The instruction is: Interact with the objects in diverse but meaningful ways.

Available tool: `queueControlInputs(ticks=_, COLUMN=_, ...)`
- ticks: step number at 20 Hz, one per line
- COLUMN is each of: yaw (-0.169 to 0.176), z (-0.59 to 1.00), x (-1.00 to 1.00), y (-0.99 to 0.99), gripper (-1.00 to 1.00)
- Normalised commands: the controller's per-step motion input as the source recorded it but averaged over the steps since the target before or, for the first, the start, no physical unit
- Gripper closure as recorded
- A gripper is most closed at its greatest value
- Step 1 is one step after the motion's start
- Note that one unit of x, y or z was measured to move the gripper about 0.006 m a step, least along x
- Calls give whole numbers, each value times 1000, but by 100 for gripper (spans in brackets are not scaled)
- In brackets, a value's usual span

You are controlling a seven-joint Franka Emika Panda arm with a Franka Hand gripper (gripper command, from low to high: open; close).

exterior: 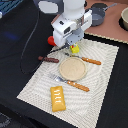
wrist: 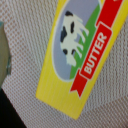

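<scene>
My gripper (exterior: 73, 44) hangs low over the small yellow block (exterior: 75, 49) at the far edge of the woven placemat (exterior: 100, 95). Whether its fingers touch the block is hidden by the hand. In the wrist view the block (wrist: 75, 55) crosses the frame, a yellow butter pack with a cow and a red "BUTTER" banner, and no fingers show. The red tomato (exterior: 51, 40) sits just beside the arm on the exterior view's left. The dark sausage (exterior: 48, 59) lies on the mat's left part. The orange-yellow ridged pastry (exterior: 58, 98) lies near the front edge.
A beige plate (exterior: 73, 68) sits mid-mat, its rim (wrist: 3, 50) showing in the wrist view. An orange-handled knife (exterior: 90, 61) and fork (exterior: 71, 83) flank it. Grey pots (exterior: 97, 14) stand at the back. A black cable (exterior: 27, 45) trails over the dark table.
</scene>
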Motion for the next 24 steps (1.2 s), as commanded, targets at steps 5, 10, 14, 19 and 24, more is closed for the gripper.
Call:
queueControlInputs(ticks=5, yaw=0, z=-143, x=240, y=177, gripper=100)
queueControlInputs(ticks=10, yaw=0, z=-118, x=226, y=165, gripper=100)
queueControlInputs(ticks=14, yaw=0, z=39, x=244, y=197, gripper=100)
queueControlInputs(ticks=19, yaw=-50, z=737, x=432, y=350, gripper=100)
queueControlInputs(ticks=24, yaw=-59, z=1000, x=815, y=295, gripper=100)
